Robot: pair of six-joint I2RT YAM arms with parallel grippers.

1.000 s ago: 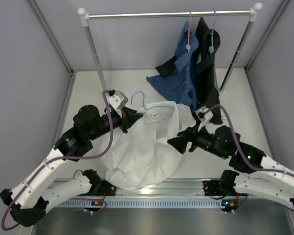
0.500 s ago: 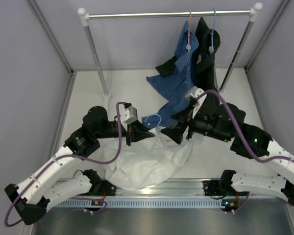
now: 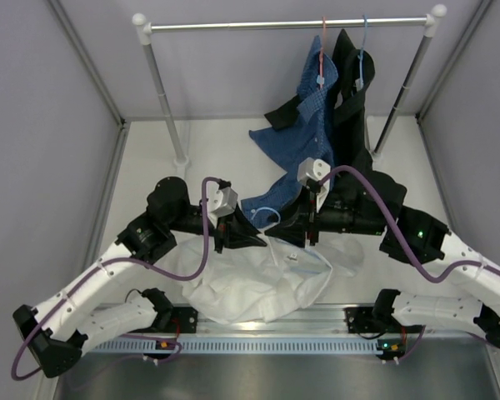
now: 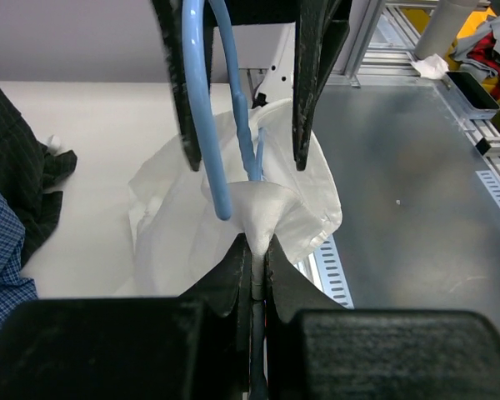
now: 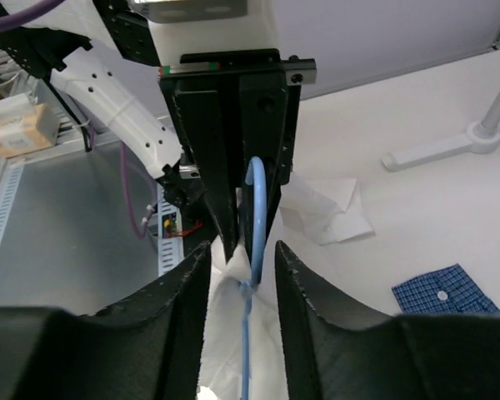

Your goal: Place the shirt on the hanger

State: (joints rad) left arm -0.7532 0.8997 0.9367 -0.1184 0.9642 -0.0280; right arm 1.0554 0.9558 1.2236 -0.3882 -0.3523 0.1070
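Clamping shirt (image 4: pixel 192 217) fold, left pincer (image 4: pixel 254 265), hanger (image 4: pixel 202 125) inside spread right pincer (image 5: pixel 242 252)

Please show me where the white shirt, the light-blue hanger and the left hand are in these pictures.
white shirt (image 3: pixel 250 287), top view, on the crumpled middle of the cloth.
light-blue hanger (image 4: pixel 202 108), left wrist view, on its curved wire.
left hand (image 4: pixel 254 250), left wrist view, between fingertips pinching the shirt.

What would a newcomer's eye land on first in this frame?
The two claws meet tip to tip at mid-table: the left claw pinches a fold of the white shirt, while the right claw faces it, jaws apart around the light-blue wire hanger. Behind them, a blue checked shirt and a black garment hang from the rail.
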